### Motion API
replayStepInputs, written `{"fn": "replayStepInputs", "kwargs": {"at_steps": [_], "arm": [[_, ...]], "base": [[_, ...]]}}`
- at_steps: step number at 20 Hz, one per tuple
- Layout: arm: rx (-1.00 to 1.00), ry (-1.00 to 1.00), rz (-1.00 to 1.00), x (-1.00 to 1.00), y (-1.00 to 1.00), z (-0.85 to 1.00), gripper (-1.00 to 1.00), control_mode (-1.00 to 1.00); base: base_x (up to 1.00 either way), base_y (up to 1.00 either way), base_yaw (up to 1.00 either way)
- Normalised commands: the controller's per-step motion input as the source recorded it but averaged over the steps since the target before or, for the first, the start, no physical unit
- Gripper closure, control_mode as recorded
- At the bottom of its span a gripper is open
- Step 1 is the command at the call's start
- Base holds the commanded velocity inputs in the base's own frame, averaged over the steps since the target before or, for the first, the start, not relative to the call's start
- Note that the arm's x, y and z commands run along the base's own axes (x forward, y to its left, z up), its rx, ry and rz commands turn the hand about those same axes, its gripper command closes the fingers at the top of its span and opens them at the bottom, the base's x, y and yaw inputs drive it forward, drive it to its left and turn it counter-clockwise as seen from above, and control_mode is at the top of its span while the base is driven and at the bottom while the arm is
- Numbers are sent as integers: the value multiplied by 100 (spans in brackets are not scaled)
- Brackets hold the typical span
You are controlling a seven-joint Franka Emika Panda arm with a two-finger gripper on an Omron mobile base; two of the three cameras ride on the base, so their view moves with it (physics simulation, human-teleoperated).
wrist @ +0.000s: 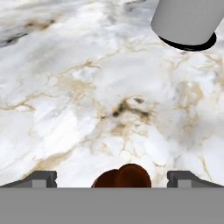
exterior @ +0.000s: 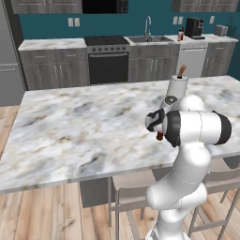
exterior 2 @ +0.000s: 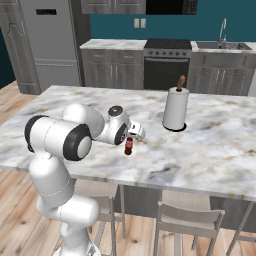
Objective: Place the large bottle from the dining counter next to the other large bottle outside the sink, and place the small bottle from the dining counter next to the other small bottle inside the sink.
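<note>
On the dining counter: small bottle stands upright near the paper towel roll.
Gripper: fingers spread wide above the cap, apparently lining up a grasp.
Destination: sink, across the kitchen.

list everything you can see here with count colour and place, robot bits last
small bottle: 1, dark red-brown, on the dining counter under the gripper
paper towel roll: 1, white on a dark base with a brown post, upright on the dining counter beyond the small bottle
dining counter: 1, white and grey marble, in the foreground
stools: 2 at least, grey, tucked under the near edge of the dining counter
stove: 1, black and steel, against the back wall
sink: 1, steel with a tap, right of the stove
bottles by the sink: red and dark, count unclear
coffee machine: 1, black, back counter
gripper: 1, dark fingertips, open, either side of the small bottle's top
</note>
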Motion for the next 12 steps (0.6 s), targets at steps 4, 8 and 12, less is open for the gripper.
{"fn": "replayStepInputs", "kwargs": {"at_steps": [4,8,12], "arm": [[0,-1,0,0,11,-2,100,-100],[0,-5,0,0,33,0,100,-100],[0,-3,0,0,27,0,100,-100]], "base": [[0,0,0],[0,0,0],[0,0,0]]}}
